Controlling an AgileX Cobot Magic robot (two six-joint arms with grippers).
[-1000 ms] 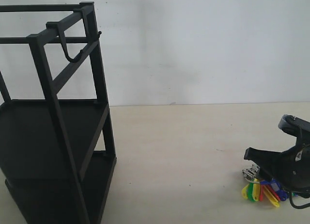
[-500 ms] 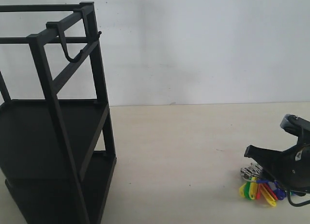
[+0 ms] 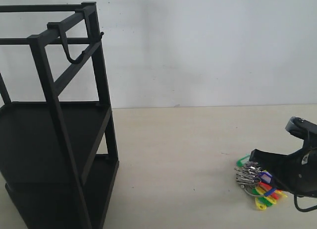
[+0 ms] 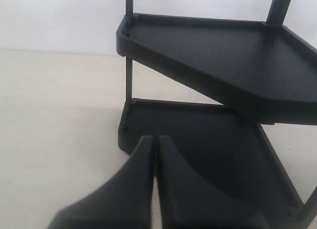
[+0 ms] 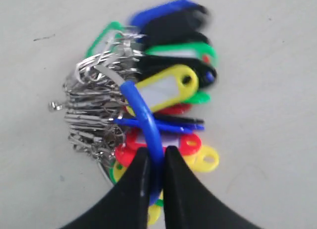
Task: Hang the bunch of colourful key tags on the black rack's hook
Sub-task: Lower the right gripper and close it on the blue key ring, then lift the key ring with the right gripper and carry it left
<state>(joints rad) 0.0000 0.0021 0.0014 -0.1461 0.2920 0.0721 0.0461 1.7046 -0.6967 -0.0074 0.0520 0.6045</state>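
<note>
The colourful key tag bunch lies on the table at the lower right of the exterior view. My right gripper is shut on the ring's blue sleeve, with metal clips and yellow, green, red and blue tags spread beyond the fingertips. The black rack stands at the far left. Its J-shaped hook hangs from the top bar, far from the bunch. My left gripper is shut on nothing, out of the exterior view.
A white wall stands behind the pale tabletop, which stretches between the rack and the right arm. The rack's diagonal brace runs right beside the hook.
The bunch is still on the table, now in my right gripper and shifted slightly left; its tags now lie spread out. The rack and left arm have not moved.
</note>
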